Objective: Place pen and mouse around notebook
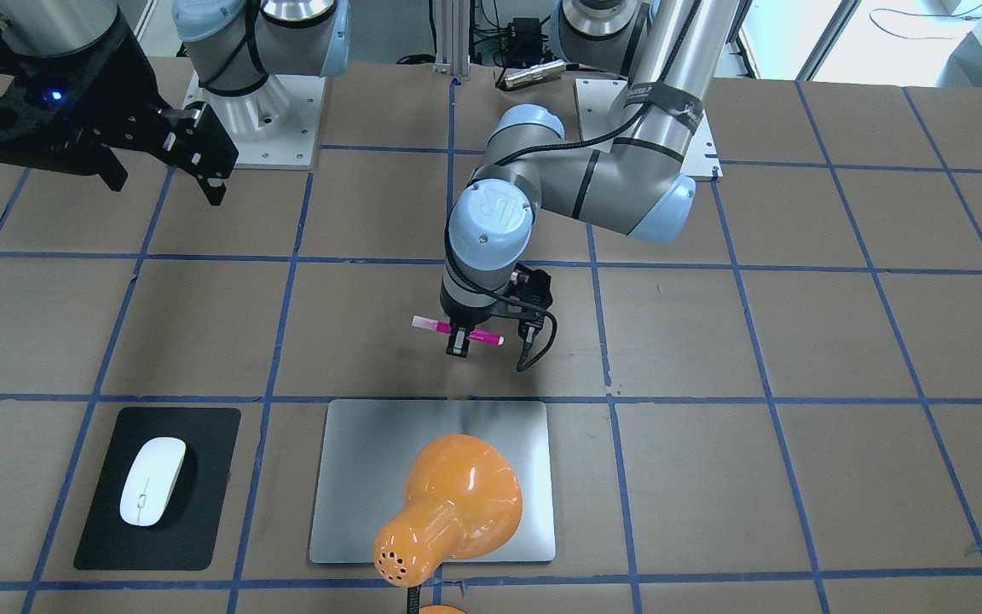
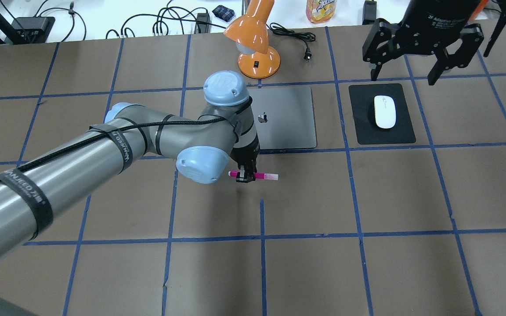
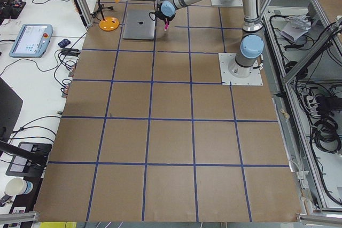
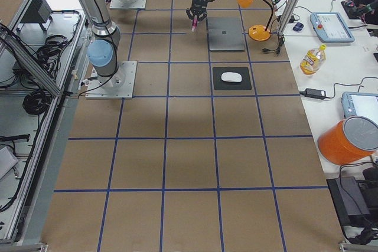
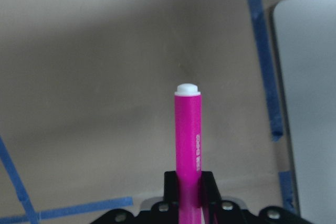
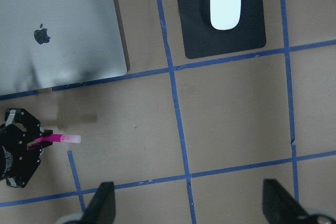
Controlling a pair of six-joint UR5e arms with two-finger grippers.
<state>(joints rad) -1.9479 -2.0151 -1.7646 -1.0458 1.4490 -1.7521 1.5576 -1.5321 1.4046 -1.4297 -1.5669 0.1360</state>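
**A:** How did the left arm [image 2: 103,149] stand?

**B:** It reached in low across the surface [image 2: 314,197] with its elbow folded. The wrist was turned so the left hand [image 2: 245,178] pointed straight down. Its fingers pinched the pen [image 2: 265,176] near the middle of the barrel.

**A:** And the pen itself?

**B:** It was level, with the magenta barrel on one side of the fingers and the pale cap end poking out toward the robot's right. It hung above the brown surface, and its shadow lay apart from it. It was just on the robot's side of the notebook [image 2: 288,118] and of the blue tape line [image 2: 332,149] along that edge, not over the notebook.

**A:** The right hand?

**B:** The right hand [image 2: 402,78] hovered high on the robot's side of the black mouse mat [image 2: 363,131]. Its fingers were spread wide with nothing between them.

**A:** What lay on the mat?

**B:** The mouse [image 2: 385,112] lay lengthwise, nearer the mat's side away from the notebook and wholly within its edges.

**A:** And the notebook?

**B:** It was flat and shut, and its logo faced up. An orange desk lamp [image 2: 253,44] stood just beyond its far edge. I couldn't tell whether the base touched the metal.

**A:** Room to move?

**B:** A strip of brown surface separated the notebook and the mat. Wide taped squares lay open on the robot's side of both.
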